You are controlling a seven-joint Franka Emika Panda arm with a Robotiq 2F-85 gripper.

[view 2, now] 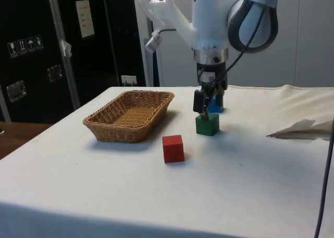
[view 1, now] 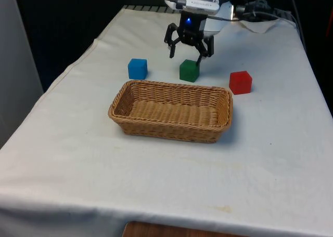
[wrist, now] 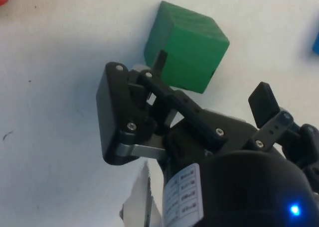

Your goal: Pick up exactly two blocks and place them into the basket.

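1. the table under its white cloth carries everything.
2. the wicker basket sits mid-table, holding no blocks.
3. the gripper hangs just above the green block, fingers spread apart and holding nothing.
4. the red block rests on the cloth beyond the basket's corner, at the front view's right.
5. the green block stands just behind the basket's far rim, between the other two.
6. the blue block lies at the front view's left, near the basket's far corner.
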